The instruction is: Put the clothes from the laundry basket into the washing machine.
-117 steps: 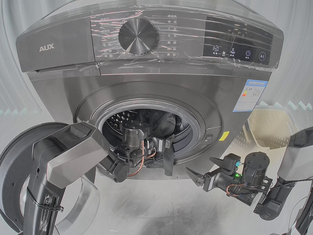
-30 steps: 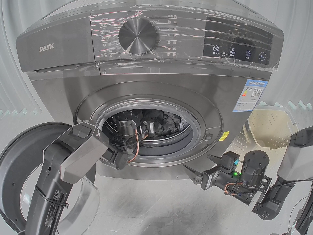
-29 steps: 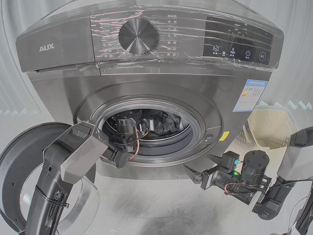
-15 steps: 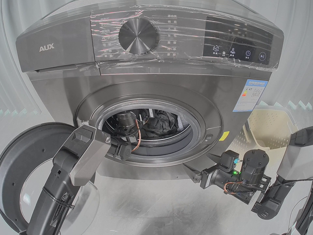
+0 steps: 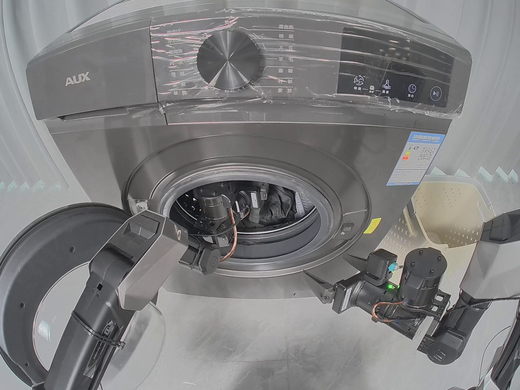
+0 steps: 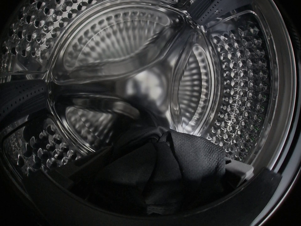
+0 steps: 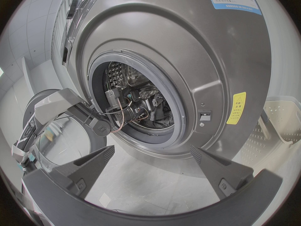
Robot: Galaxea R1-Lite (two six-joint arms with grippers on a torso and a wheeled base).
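1. The washing machine (image 5: 271,142) stands on the floor (image 5: 260,342). Its round door (image 5: 32,277) is swung fully open on the robot's left side, so the mouth of the drum (image 6: 241,79) is exposed.
2. The clothes (image 6: 188,160), dark fabric, lie in a crumpled heap on the lower part of the drum, just inside the opening.
3. The left arm passes through the door opening. The left end effector (image 5: 261,195) is inside the drum, right at the heap of clothes.
4. In the left wrist view the fabric covers the front of the left end effector. The left end effector is spread wide and is not pinching the fabric.
5. The right end effector (image 7: 151,148) is outside the machine, low in front of the lower right part of the front panel and above the floor. It is spread wide and grips nothing.
6. The laundry basket (image 5: 449,212), cream-coloured with perforated walls, stands on the floor just beside the right side of the washing machine, behind the right arm.
7. The control dial (image 5: 228,60) on the upper front is wrapped in clear film (image 5: 303,33).
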